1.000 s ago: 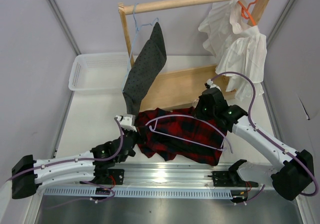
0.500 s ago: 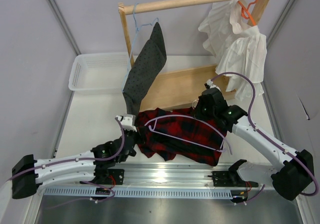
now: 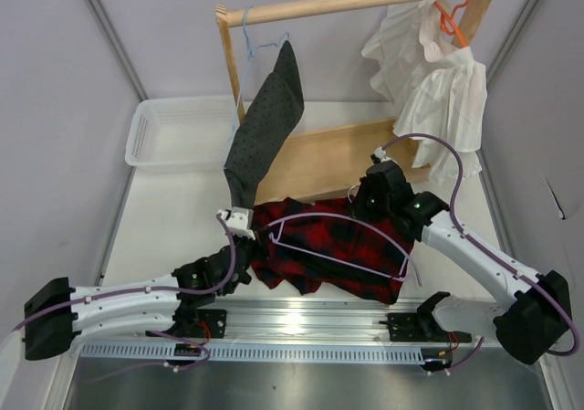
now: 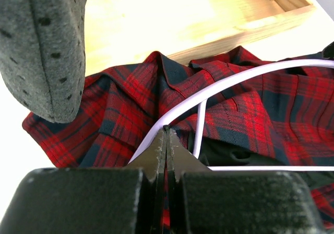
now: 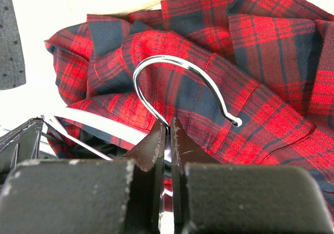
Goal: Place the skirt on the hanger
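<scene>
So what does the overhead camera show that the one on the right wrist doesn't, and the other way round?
Only the overhead view: the wooden rail, the white ruffled garment on its orange hanger, and the white basket. Only the right wrist view: the small knob at the end of the silver hook curving over the cloth, with the right gripper shut at its base. Both: the red plaid skirt, the lilac hanger lying on it, and the grey speckled garment.
</scene>
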`<state>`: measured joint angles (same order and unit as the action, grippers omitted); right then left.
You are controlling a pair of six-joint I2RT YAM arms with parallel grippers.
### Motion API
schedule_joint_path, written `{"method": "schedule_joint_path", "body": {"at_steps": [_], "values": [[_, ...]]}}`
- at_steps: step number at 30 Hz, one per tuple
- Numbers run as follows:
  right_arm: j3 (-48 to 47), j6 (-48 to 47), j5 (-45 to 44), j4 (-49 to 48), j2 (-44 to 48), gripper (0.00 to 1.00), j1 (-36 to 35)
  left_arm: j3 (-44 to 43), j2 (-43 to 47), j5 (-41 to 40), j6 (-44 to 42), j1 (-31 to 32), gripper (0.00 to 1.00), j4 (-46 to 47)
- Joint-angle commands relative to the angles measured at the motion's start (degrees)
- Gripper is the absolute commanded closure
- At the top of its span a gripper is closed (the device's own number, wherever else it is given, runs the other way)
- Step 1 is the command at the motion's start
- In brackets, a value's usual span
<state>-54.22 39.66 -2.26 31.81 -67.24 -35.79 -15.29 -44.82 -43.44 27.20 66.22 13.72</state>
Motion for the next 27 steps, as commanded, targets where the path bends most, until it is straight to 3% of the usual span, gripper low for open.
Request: {"method": "schedule_joint_path", "body": {"at_steps": [1, 13, 27], "values": [[-2.21, 0.33, 1.56, 0.18, 0.01, 1.00, -0.25, -0.97, -1.40, -2.96, -3.47, -0.47, 1.00, 4.57], [-2.39, -0.28, 3.58, 0.27, -0.17, 1.00, 2.57, 3.33, 1.40, -5.87, -0.38, -0.47, 1.00, 2.62], [-4.32, 0.33, 14.37, 0.88, -3.68, 1.00, 3.45, 11.42, -4.31, -6.92, -14.27, -0.30, 1.00, 30.13]]}}
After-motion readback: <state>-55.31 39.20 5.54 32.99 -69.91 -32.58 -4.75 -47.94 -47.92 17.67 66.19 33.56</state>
